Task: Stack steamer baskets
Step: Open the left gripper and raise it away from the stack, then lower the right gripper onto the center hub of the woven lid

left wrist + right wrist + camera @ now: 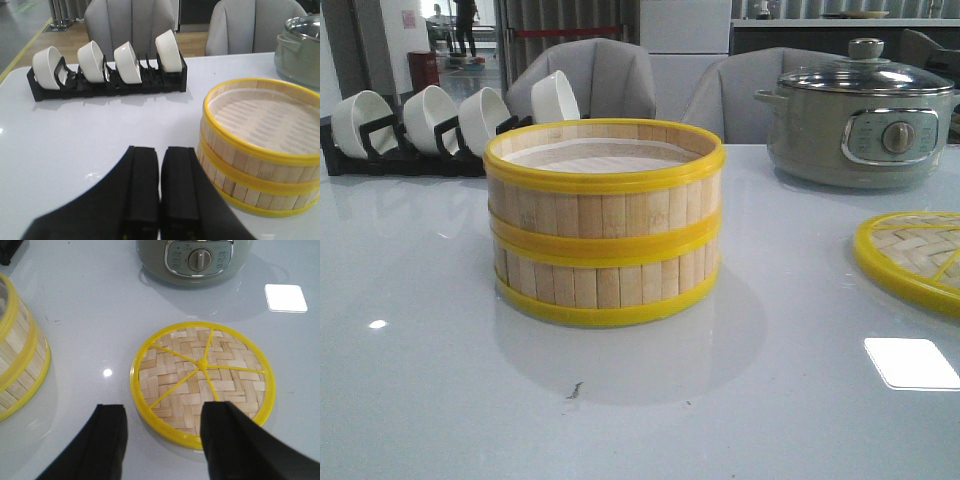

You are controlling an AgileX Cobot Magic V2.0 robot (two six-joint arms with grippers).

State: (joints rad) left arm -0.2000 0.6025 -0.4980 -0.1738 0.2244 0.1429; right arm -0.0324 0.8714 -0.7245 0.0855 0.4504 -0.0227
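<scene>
We see the two steamer baskets [605, 222] stacked at the centre of the desk [420, 400], the left tool [160, 187] closed and empty beside them, the right tool [162, 440] spread wide, empty, above the woven lid [202, 382].

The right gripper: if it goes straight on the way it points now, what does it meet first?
Probably the woven lid. The right gripper is open and the lid's near rim lies just ahead of its fingertips; the pot stands further beyond. Its height above the table is unclear.

Stacked steamer baskets [260, 150] just beside the closed, empty left hand [160, 165]; bowl rack [107, 82] behind.
</scene>
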